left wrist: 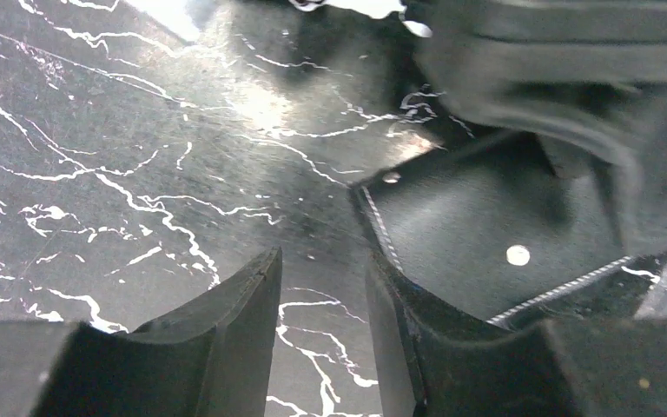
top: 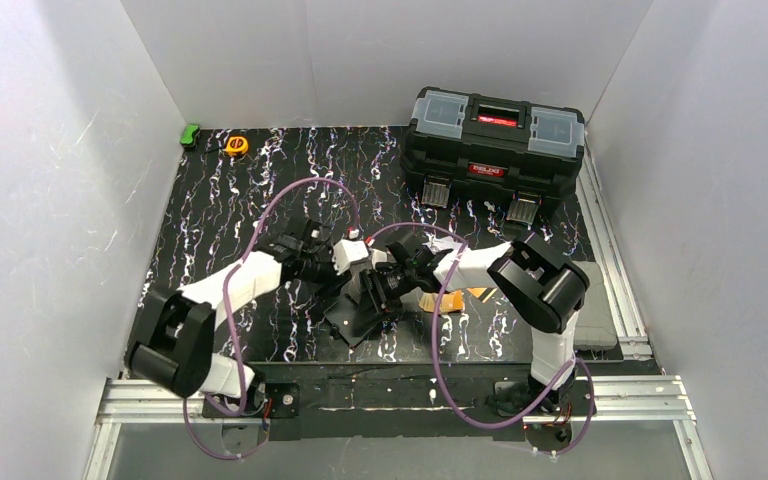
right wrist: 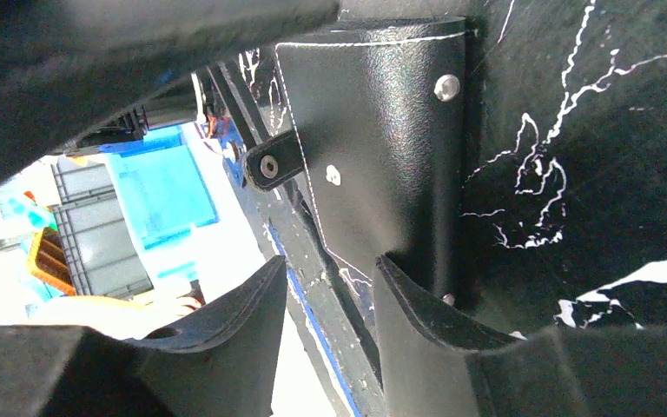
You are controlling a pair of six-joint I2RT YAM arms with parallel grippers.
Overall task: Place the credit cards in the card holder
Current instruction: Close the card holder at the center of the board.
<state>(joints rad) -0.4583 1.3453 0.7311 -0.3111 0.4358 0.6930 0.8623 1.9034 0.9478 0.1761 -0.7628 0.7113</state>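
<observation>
Card holder (top: 360, 315) is lying folded front-centre on the surface (top: 220, 220), w/ orange credit cards (top: 452, 300) sitting just right of it under the right arm. Left tool (left wrist: 321, 261) is hanging open and empty beside holder's corner; right tool (right wrist: 326, 265) is standing open too, straddling holder's edge. Looks like holder-prep step; next prob. calling for pinning it flat, then fetching a card.

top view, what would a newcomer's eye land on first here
Probably the big black toolbox with its red label, at the far right of the marbled table. Next, the left arm and right arm meeting in the middle over the folded black card holder. A small orange tape measure stands out at the far left edge.
</observation>
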